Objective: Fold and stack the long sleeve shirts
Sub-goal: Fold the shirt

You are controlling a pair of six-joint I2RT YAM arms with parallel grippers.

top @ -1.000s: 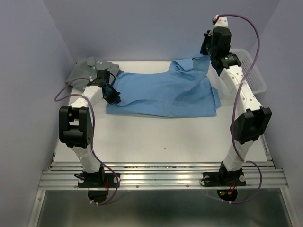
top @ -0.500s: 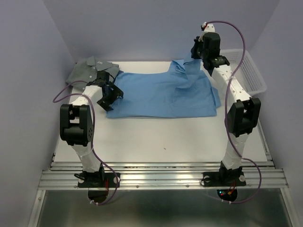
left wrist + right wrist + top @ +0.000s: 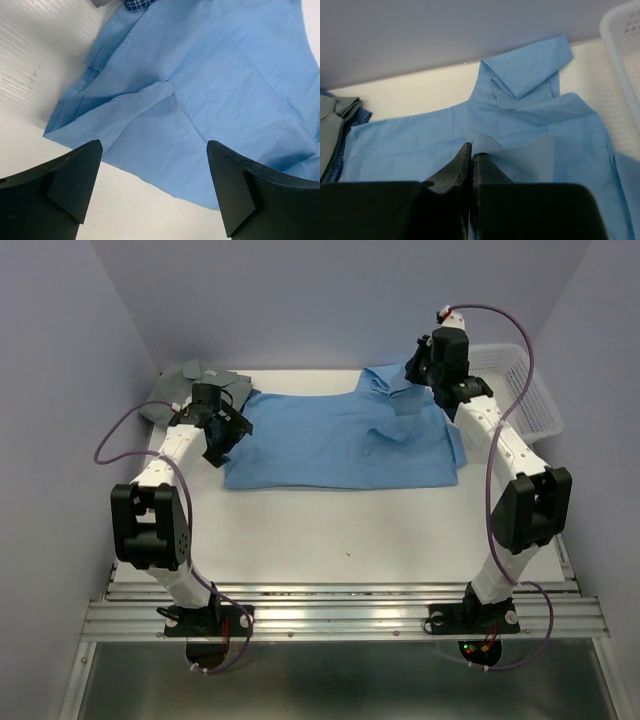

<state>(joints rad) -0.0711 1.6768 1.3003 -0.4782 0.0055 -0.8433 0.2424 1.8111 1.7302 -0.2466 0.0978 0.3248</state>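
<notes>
One fold is progressing: right gripper [image 3: 471, 150] is pinching the light-blue shirt [image 3: 330, 440] at two o'clock; left gripper [image 3: 154, 150], unclenched at nine, is probably needing a regrasp.

In front of the light blue shirt [image 3: 340, 440], the table [image 3: 340, 540] lies bare and wide, the easiest way in for either arm. At the shirt's far-left corner a folded grey-green shirt [image 3: 185, 388] fills the space (checked blue cloth [image 3: 137, 4] peeks from under it). The left gripper [image 3: 222, 435], jaws wide, hangs over the shirt's left edge. To the shirt's right, the white basket [image 3: 530, 390] blocks that side. The right gripper [image 3: 418, 365] pinches a raised fold at the shirt's far right. The gap to the back wall [image 3: 330, 310] looks narrow, though it is hard to judge.
</notes>
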